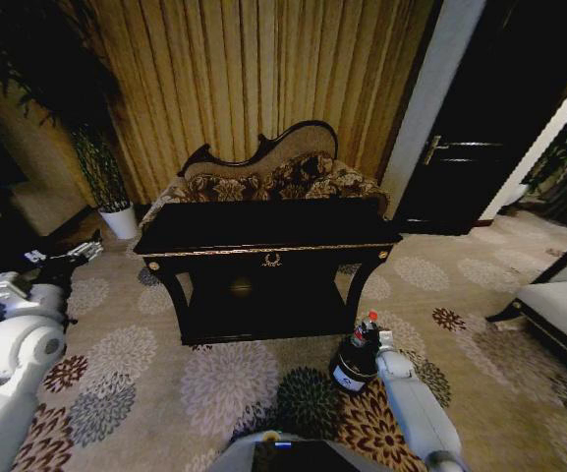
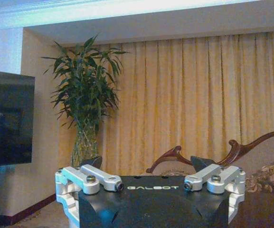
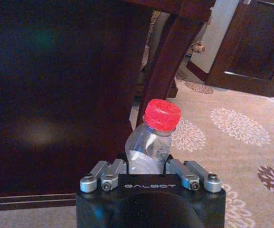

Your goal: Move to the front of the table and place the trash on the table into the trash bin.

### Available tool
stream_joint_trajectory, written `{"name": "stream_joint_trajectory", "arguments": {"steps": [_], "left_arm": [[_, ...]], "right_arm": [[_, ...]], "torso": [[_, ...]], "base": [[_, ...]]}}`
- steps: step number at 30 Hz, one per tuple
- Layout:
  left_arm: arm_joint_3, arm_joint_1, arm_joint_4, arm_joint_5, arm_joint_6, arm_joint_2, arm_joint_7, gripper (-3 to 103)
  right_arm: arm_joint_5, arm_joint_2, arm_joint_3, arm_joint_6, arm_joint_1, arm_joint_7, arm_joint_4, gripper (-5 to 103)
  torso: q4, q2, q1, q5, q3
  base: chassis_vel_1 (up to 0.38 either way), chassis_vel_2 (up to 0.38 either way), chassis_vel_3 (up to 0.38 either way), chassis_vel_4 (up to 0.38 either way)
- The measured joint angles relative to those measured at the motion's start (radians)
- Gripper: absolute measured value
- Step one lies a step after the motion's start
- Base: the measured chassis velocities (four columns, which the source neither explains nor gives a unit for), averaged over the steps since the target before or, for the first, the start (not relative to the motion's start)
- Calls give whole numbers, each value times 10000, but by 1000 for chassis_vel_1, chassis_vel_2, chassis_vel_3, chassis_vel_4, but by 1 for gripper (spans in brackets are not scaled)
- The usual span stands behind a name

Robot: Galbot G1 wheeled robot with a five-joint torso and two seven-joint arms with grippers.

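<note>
Right gripper [image 3: 146, 171]: jaws pinching the clear plastic bottle [image 3: 148, 145] from both sides, red cap [image 3: 162, 114] standing upright above the fingers.
Bottle position: held low, directly above the trash bin [image 1: 353, 366] in the head view, near the table's front right leg.
Trash bin: small, round, dark, with a white label; stands on the patterned carpet [image 1: 214, 383] just beside the table.
Left gripper [image 2: 146, 178]: jaws spread wide, holding nothing; raised at the robot's left, well apart from the table.
Table [image 1: 263, 231]: black, glossy, gold trim edge, gold centre ornament, lower shelf; directly ahead.
Sofa [image 1: 263, 177]: patterned brown, behind the table.
Background: gold curtains [image 2: 193, 99]; tall plant [image 2: 84, 90] in a white pot [image 1: 119, 220].
</note>
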Motion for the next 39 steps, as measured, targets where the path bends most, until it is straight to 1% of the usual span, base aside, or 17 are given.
{"name": "stream_joint_trajectory", "arguments": {"steps": [3, 5, 11, 13, 14, 16, 17, 21, 25, 28, 30, 31, 33, 34, 36, 37, 39], "left_arm": [[12, -44, -11, -2, 0, 0, 1, 100], [36, -67, -21, -4, 0, 1, 0, 100], [109, -144, 2, -5, 11, -3, 1, 100], [116, -199, 40, -17, 17, 6, -1, 100], [116, -199, 40, -17, 17, 6, -1, 100], [118, -235, 50, -35, 22, 21, -3, 100], [118, -235, 50, -35, 22, 21, -3, 100], [135, -265, 65, -48, 23, 42, -11, 100], [129, -265, 76, -49, 23, 30, -12, 100], [159, -265, 73, -21, 21, -16, -15, 100], [239, -264, 8, 8, 20, -57, -16, 100], [239, -264, 8, 8, 20, -57, -16, 100], [343, -308, -44, 79, 26, -85, -23, 100], [343, -308, -44, 79, 26, -85, -23, 100], [407, -324, -90, 120, 33, -101, -32, 100], [407, -324, -90, 120, 33, -101, -32, 100], [427, -302, -108, 129, 37, -105, -32, 100]], "right_arm": [[-32, -90, 23, -3, -13, 1, 113, 30], [-66, -155, 28, -7, -46, 0, 203, 35], [-76, -325, 39, -25, -186, 1, 452, 57], [-66, -357, 67, -26, -219, 0, 496, 68], [-66, -357, 67, -26, -219, 0, 496, 68], [-14, -361, 76, -26, -264, 1, 590, 79], [-14, -361, 76, -26, -264, 1, 590, 79], [327, -428, 76, -53, -327, 1, 1015, 98], [1036, -602, 80, -87, -599, 1, 1917, 100], [1536, -790, 80, -46, -963, 3, 3108, 100], [2153, -1007, 7, -36, -1386, 4, 4810, 100], [2153, -1007, 7, -36, -1386, 4, 4810, 100], [3115, -1224, -200, -102, -1746, 5, 6394, 100], [3115, -1224, -200, -102, -1746, 5, 6394, 100], [4351, -1363, -390, -436, -2023, 4, 7888, 100], [4351, -1363, -390, -436, -2023, 4, 7888, 100], [4932, -1501, -423, -654, -2333, 5, 9310, 100]], "torso": [[1, 0, 0, 1, 0], [1, 0, 0, -1, 0], [0, 0, 0, 0, 0], [0, 0, 1, 0, 0], [0, 0, 1, 0, 0], [0, -1, 0, 1, 0], [0, -1, 0, 1, 0], [2, 0, 0, 2, 0], [2, -1, 1, 1, 0], [0, 0, 0, 1, 0], [0, 0, 0, 0, -1], [0, 0, 0, 0, -1], [3, 0, 0, -2, -1], [3, 0, 0, -2, -1], [1, 0, 1, 1, -1], [1, 0, 1, 1, -1], [3, 0, 0, -1, -1]], "base": [[0, 0, 0, 0], [0, 0, 0, 0], [0, 0, 0, 0], [0, 0, 0, 0], [0, 0, 0, 0], [0, 0, 0, 0], [0, 0, 0, 0], [0, 0, 0, 0], [0, 0, 0, 0], [0, 0, 0, 0], [0, 0, 0, 0], [0, 0, 0, 0], [0, 0, 0, 0], [0, 0, 0, 0], [0, 0, 0, 0], [0, 0, 0, 0], [0, 0, 0, 0]]}}
